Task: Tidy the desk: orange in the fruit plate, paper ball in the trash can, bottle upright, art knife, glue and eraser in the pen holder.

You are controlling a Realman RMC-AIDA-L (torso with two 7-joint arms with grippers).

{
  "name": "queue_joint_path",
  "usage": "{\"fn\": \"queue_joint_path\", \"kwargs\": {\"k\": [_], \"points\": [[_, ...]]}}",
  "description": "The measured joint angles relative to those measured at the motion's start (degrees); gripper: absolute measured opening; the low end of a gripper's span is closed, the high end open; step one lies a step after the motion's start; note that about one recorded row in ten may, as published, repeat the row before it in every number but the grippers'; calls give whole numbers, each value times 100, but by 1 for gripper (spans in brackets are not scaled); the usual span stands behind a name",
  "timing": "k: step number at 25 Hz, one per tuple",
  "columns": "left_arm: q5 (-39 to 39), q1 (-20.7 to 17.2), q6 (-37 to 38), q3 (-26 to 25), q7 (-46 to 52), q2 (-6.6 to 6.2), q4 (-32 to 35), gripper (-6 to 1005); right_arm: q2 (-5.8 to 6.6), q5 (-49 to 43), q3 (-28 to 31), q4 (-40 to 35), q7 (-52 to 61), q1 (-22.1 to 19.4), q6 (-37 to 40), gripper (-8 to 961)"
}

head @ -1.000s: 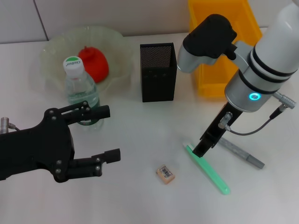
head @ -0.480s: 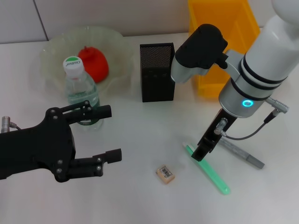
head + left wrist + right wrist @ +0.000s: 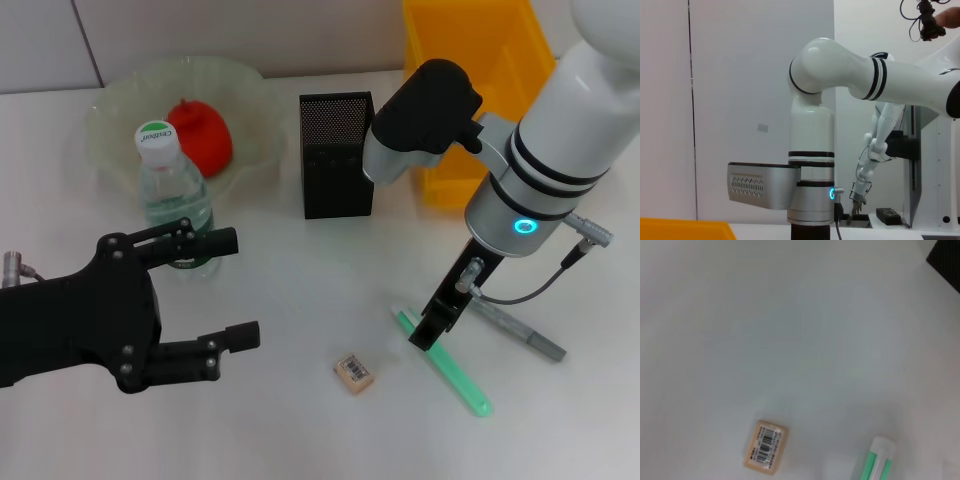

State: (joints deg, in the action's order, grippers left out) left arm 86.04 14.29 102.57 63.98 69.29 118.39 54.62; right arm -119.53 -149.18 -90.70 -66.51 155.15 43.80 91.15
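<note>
Green art knife [image 3: 446,365] lies flat on desk w/ right gripper [image 3: 432,328] low at its white-cap end, jaws unclear, so off-centre closing could roll it toward glue stick [image 3: 517,329]; left gripper [image 3: 228,290] idle, wide open.

We're looking down on the white table [image 3: 765,325], where the tan eraser [image 3: 766,447] lies barcode up, well apart from the white-capped end of the green art knife [image 3: 876,462].
</note>
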Motion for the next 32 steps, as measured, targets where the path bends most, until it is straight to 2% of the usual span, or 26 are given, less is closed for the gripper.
{"fn": "queue_joint_path", "kwargs": {"k": [18, 32], "points": [[0, -14, 9, 61, -9, 0, 2, 801, -20, 36, -19, 746, 45, 551, -138, 628], [0, 5, 8, 71, -12, -9, 3, 801, -27, 86, -80, 1099, 51, 728, -338, 628]]}}
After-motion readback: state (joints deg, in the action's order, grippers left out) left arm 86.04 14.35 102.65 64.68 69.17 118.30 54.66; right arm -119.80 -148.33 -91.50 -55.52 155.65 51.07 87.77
